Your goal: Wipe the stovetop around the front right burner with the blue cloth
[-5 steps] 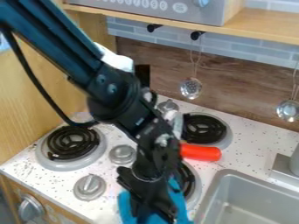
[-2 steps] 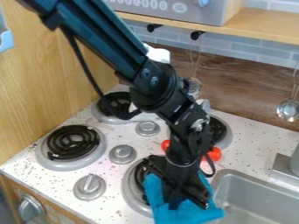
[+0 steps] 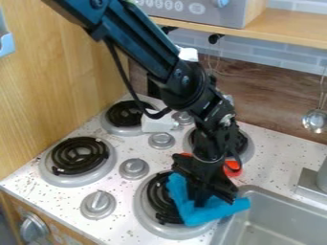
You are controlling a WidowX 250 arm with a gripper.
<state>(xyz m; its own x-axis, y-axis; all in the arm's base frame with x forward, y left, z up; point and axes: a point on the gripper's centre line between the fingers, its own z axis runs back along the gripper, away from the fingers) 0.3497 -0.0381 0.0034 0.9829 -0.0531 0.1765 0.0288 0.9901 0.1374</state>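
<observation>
I have a blue cloth [image 3: 218, 211] pinched in my gripper [image 3: 203, 198], bunched on both sides of my grip. It overlaps the stove burner [image 3: 158, 196] beside the gray sink [image 3: 221, 233], one end at the sink's edge. Behind me sits a red object [image 3: 234, 168], partly hidden.
</observation>
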